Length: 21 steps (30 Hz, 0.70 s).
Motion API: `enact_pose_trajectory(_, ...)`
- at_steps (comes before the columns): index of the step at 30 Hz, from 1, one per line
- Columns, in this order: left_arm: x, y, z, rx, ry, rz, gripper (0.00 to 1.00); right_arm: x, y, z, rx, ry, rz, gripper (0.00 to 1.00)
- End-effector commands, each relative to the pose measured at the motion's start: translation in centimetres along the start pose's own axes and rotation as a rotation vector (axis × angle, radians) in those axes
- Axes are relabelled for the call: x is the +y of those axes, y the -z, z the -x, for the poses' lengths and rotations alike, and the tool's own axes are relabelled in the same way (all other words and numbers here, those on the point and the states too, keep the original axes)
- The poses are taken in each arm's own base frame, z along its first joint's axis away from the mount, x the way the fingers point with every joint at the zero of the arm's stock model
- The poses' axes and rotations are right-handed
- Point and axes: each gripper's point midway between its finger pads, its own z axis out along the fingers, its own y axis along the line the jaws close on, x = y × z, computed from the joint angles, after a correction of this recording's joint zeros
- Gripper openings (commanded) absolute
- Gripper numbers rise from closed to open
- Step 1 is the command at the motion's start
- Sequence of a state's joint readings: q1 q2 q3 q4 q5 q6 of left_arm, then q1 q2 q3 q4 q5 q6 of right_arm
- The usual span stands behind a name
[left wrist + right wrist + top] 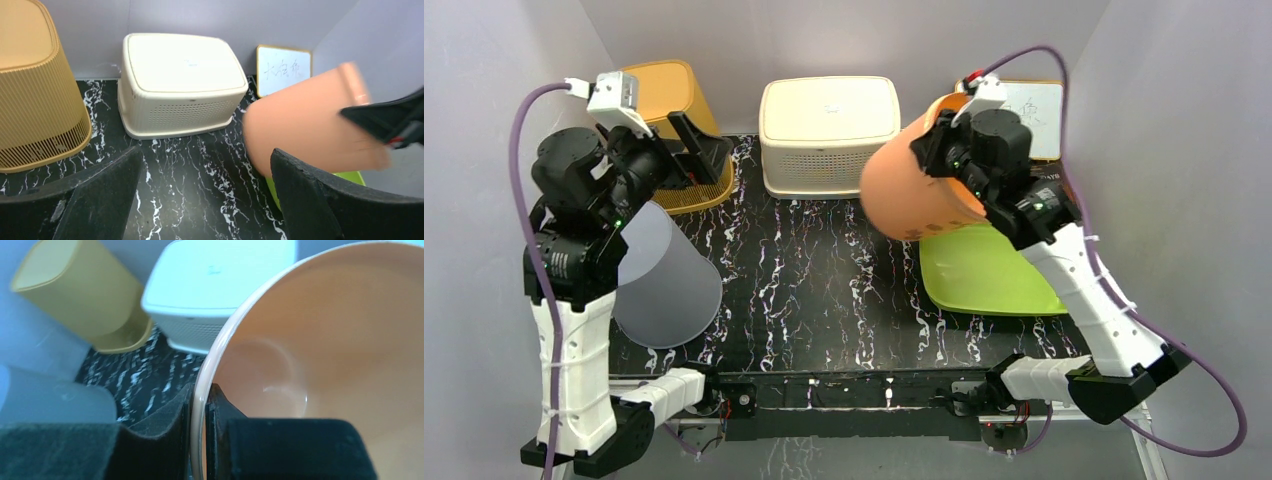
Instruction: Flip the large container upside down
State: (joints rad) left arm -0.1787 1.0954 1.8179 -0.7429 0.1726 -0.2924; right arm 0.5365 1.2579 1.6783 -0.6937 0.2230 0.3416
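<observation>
The large orange container point(919, 190) hangs in the air over the right half of the table, tipped on its side with its base pointing left and its mouth toward the right arm. My right gripper point(948, 140) is shut on its rim. In the right wrist view the two fingers pinch the pale rim point(200, 395), one inside and one outside, and the container's inside point(325, 340) fills the right half of the view. My left gripper point(696, 148) is open and empty at the back left. In the left wrist view point(205, 155) the container point(305, 125) appears blurred to the right.
A yellow ribbed basket point(669, 95) stands upside down at the back left, a cream basket point(829, 120) upside down at the back middle. A green tray point(984, 275) lies under the orange container. A translucent grey bucket point(664, 275) stands by the left arm. A whiteboard point(1036, 110) leans at the back right.
</observation>
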Motion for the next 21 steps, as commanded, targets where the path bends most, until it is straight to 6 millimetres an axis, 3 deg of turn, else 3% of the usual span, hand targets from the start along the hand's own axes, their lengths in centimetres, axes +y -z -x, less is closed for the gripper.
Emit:
enact_pose_trajectory(1,-1.3,2.3,2.0,-0.071,0.032,-0.024,0.98,7.9,-0.9,1.7,-0.146,-0.171,0.427,0.0)
enact_pose_trajectory(6,-2.2,3.8,3.0,-0.103,0.046,-0.051,0.98,11.4,-1.6,0.4,-0.194,-0.292,0.606,0.0)
enact_pose_trajectory(12,-2.3,4.2,2.9,-0.096,0.053,-0.056,0.98,15.8,-2.7,-4.3,-0.161,-0.413,0.726,0.0)
enact_pose_trajectory(21,-2.0,4.1,2.2,-0.076,0.047,-0.044,0.98,17.2,-1.7,-7.9,-0.236,-0.763,0.916,0.0)
